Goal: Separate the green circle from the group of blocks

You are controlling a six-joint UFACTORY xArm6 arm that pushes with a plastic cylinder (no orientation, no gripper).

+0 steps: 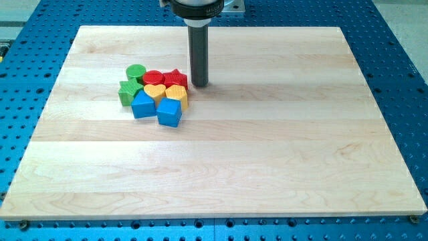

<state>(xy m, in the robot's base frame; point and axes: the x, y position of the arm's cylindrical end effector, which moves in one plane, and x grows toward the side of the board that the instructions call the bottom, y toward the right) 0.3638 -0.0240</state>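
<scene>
The green circle (136, 72) sits at the upper left of a tight cluster of blocks on the wooden board (267, 147). It touches a green star-like block (127, 92) below it and a red circle (153, 77) to its right. A red star-like block (176, 78), a yellow heart (155, 90), a yellow block (177, 93), a blue triangle-like block (142, 105) and a blue cube (170, 112) make up the rest. My tip (199, 84) rests on the board just right of the red star, on the far side of the cluster from the green circle.
The board lies on a blue perforated table (394, 40). The arm's mount (197, 7) hangs at the view's top centre above the rod.
</scene>
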